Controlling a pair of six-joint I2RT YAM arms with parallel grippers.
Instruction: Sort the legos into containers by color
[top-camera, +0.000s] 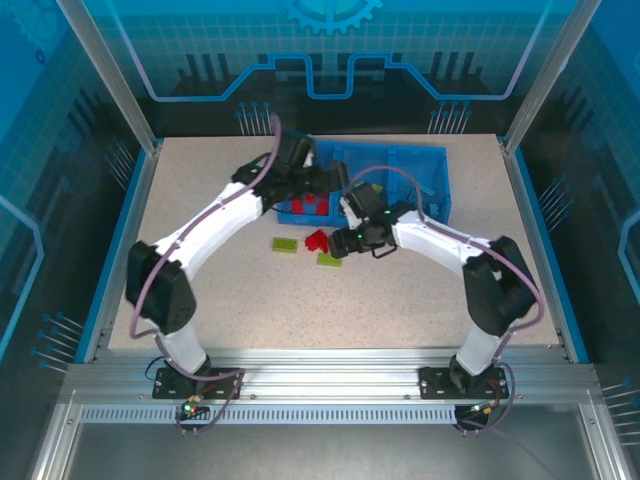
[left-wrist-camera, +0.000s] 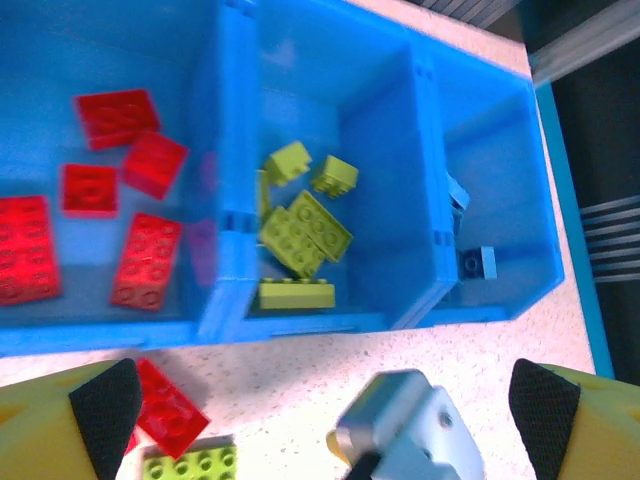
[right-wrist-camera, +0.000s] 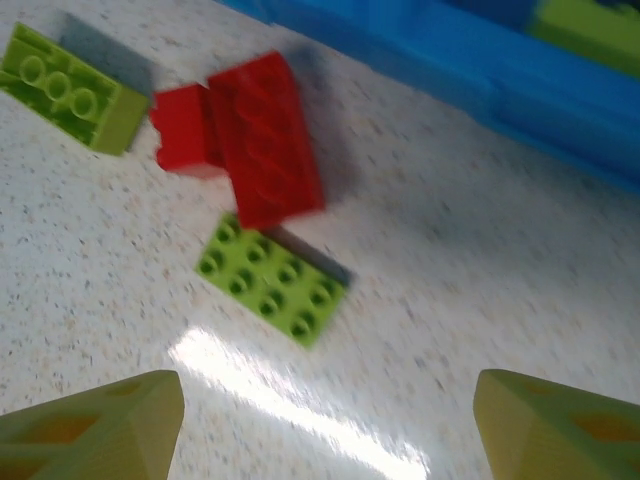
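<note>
The blue tray (top-camera: 432, 172) holds three containers side by side. Red legos (left-wrist-camera: 145, 260) lie in the left one, lime green legos (left-wrist-camera: 300, 230) in the middle, and light blue legos (left-wrist-camera: 478, 262) in the right. My left gripper (top-camera: 322, 183) hangs open and empty (left-wrist-camera: 322, 405) over the tray's near wall. On the table in front of the tray lie a green brick (right-wrist-camera: 60, 85), two touching red bricks (right-wrist-camera: 255, 135) and a flat green brick (right-wrist-camera: 270, 280). My right gripper (right-wrist-camera: 330, 425) is open above the table just short of the flat green brick (top-camera: 328, 259).
A grey part of the right arm (left-wrist-camera: 410, 430) pokes into the left wrist view, close below the left gripper. The tray wall (right-wrist-camera: 480, 70) runs just beyond the loose bricks. Blue rails (top-camera: 545, 230) edge the table. Bare speckled tabletop (top-camera: 330, 310) stretches toward the arm bases.
</note>
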